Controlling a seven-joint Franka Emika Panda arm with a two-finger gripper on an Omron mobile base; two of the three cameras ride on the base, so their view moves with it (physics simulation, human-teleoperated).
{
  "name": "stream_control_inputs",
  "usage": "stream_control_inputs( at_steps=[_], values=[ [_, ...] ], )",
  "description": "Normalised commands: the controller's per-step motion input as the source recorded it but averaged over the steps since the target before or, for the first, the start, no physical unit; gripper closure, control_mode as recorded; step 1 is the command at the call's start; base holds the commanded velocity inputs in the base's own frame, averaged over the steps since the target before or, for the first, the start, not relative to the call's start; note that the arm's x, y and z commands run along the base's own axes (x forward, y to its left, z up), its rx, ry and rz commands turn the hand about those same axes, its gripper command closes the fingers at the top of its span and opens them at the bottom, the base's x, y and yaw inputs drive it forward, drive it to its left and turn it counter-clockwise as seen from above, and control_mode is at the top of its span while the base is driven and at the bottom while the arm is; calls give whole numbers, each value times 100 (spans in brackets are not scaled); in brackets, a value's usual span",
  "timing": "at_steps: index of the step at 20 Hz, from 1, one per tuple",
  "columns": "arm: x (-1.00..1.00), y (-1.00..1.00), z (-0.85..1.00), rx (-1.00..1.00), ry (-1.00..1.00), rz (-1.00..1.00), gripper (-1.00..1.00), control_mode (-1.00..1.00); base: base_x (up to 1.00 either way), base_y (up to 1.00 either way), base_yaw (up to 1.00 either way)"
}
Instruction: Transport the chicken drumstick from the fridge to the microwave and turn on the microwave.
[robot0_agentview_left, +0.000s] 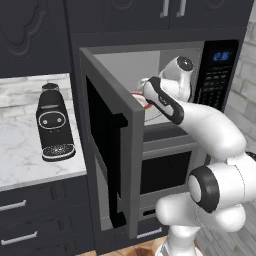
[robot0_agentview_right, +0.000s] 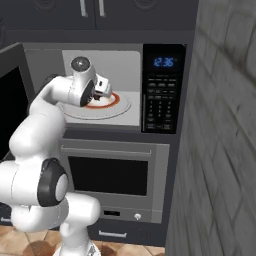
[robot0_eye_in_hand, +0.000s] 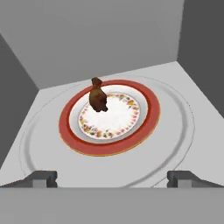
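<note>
Microwave (robot0_agentview_right: 159, 85) cavity: chicken drumstick (robot0_eye_in_hand: 98, 97) on red-rimmed plate (robot0_eye_in_hand: 144, 127), door open.

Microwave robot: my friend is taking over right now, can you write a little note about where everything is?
Gripper: open, holding nothing, inside the microwave above the plate.
Drumstick: lying on the red-rimmed plate, which sits on the turntable; nothing touches it.
Microwave door: swung wide open to the left.
Done: the drumstick is in the microwave.
Left: pull the arm out, shut the door, then press start on the keypad.
</note>
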Motion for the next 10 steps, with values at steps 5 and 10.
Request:
stream_control_inputs(
  at_steps=[5, 10],
  values=[
    [-67, -7, 11, 1, -12, 0, -100, -100, 0, 0, 0],
    [-59, 0, 11, 0, -8, 0, -100, -100, 0, 0, 0]
  ],
)
